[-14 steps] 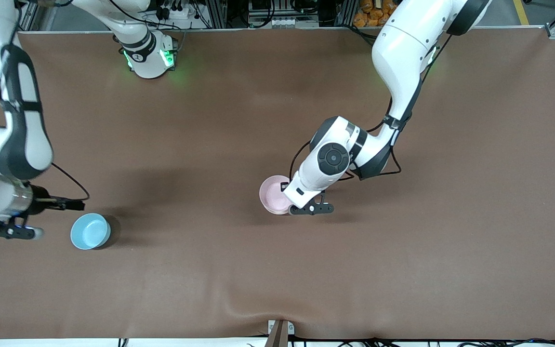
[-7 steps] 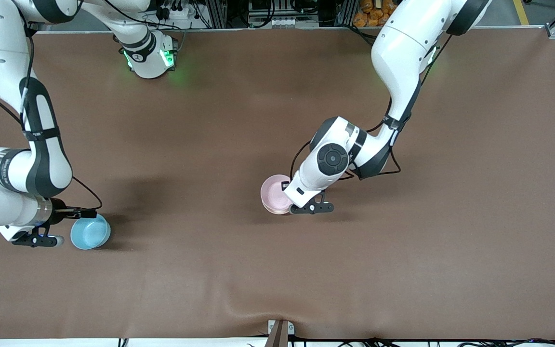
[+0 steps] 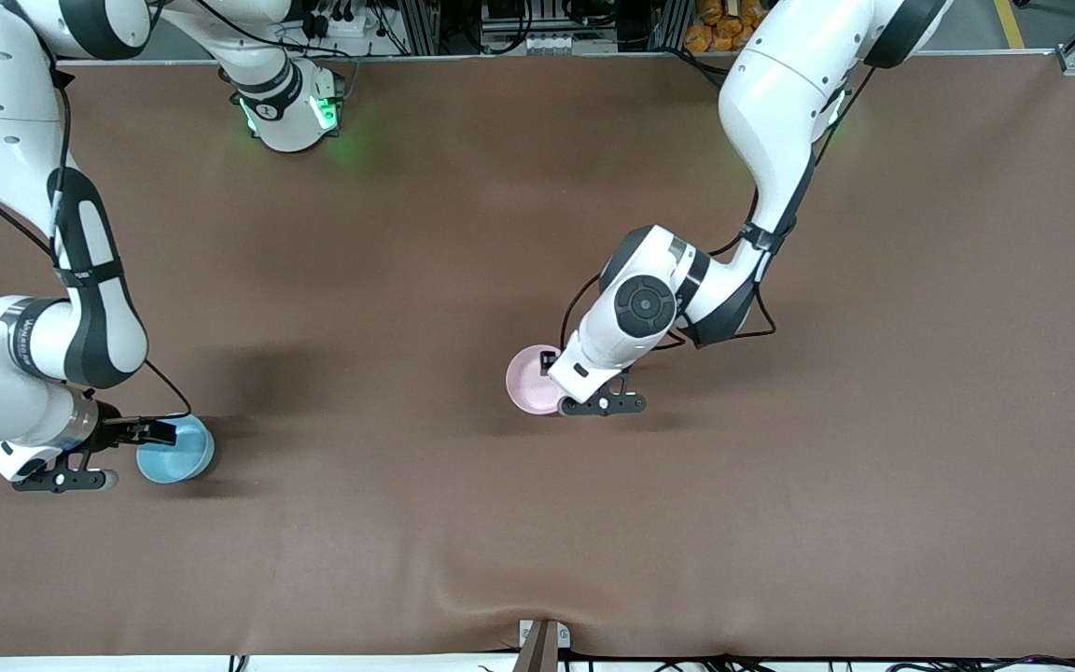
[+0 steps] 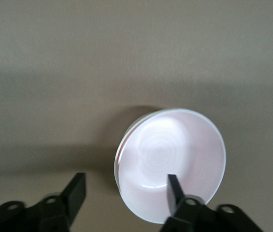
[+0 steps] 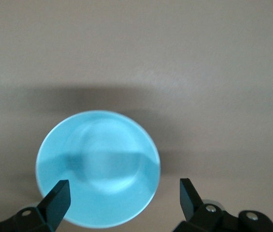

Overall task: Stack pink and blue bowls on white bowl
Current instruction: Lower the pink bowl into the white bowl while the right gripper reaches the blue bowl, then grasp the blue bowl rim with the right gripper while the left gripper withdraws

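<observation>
- Left wrist view: left claw spread apart, one finger inside the pink bowl, which sits nested on the white bowl mid-counter.
- Right claw gapes wide over the blue bowl near the right arm's end; smooth, light, probably slippery, so pinch its rim.

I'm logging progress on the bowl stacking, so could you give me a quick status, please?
Left gripper open over pink bowl, nested on white bowl. Right gripper open over blue bowl. Nothing in the way.

A robotics lab — aluminium framing; cables; brown-covered table.
</observation>
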Motion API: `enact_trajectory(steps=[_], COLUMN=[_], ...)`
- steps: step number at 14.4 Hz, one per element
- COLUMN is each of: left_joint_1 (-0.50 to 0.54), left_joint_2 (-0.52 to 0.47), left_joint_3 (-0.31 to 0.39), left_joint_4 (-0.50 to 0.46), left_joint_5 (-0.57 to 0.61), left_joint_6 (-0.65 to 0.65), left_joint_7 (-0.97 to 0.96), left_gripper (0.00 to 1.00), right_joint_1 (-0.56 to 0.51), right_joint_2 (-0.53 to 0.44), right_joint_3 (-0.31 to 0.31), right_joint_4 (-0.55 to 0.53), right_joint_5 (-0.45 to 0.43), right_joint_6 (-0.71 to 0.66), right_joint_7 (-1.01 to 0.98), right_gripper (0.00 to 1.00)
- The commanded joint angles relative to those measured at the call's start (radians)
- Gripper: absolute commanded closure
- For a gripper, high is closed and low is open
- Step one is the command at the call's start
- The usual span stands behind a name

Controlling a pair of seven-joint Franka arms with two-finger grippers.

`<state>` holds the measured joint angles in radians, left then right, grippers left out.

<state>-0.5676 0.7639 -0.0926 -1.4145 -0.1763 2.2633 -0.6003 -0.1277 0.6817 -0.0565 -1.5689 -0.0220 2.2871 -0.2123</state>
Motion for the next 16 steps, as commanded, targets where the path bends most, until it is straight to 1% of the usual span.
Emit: enact_trajectory(steps=[1, 3, 4, 6, 7, 8, 11, 14, 15, 16], left_joint_1=[0.031, 0.089, 0.122, 0.196, 0.237, 0.279, 0.359, 0.429, 0.448, 0.466], left_joint_2=[-0.061, -0.100, -0.115, -0.138, -0.152, -0.166, -0.218, -0.296, -0.322, -0.346], left_joint_3=[0.039, 0.040, 0.042, 0.040, 0.037, 0.037, 0.034, 0.039, 0.040, 0.042], left_joint_4=[-0.011, -0.014, -0.014, -0.014, -0.012, -0.009, -0.009, -0.015, -0.015, -0.015], left_joint_5=[0.041, 0.072, 0.075, 0.110, 0.110, 0.113, 0.116, 0.118, 0.118, 0.118], left_joint_6=[-0.007, -0.027, -0.060, -0.108, -0.140, -0.171, -0.240, -0.327, -0.361, -0.396], left_joint_7=[0.011, 0.072, 0.101, 0.225, 0.270, 0.295, 0.375, 0.462, 0.515, 0.555], left_gripper=[0.00, 0.00, 0.00, 0.00, 0.00, 0.00, 0.00, 0.00, 0.00, 0.00], right_joint_1=[-0.041, -0.064, -0.076, -0.084, -0.084, -0.084, -0.084, -0.084, -0.083, -0.082], right_joint_2=[0.042, 0.079, 0.094, 0.105, 0.105, 0.107, 0.107, 0.107, 0.105, 0.105], right_joint_3=[0.010, 0.010, 0.012, 0.014, 0.014, 0.014, 0.014, 0.014, 0.015, 0.015], right_joint_4=[0.020, 0.024, 0.024, 0.024, 0.024, 0.024, 0.024, 0.024, 0.024, 0.023], right_joint_5=[-0.030, -0.027, -0.021, -0.004, 0.014, 0.037, 0.057, 0.077, 0.086, 0.091], right_joint_6=[0.060, 0.103, 0.132, 0.153, 0.152, 0.152, 0.143, 0.141, 0.140, 0.140], right_joint_7=[-0.102, -0.168, -0.197, -0.203, -0.202, -0.202, -0.200, -0.202, -0.202, -0.202], right_gripper=[0.00, 0.00, 0.00, 0.00, 0.07, 0.18, 0.56, 0.95, 1.00, 1.00])
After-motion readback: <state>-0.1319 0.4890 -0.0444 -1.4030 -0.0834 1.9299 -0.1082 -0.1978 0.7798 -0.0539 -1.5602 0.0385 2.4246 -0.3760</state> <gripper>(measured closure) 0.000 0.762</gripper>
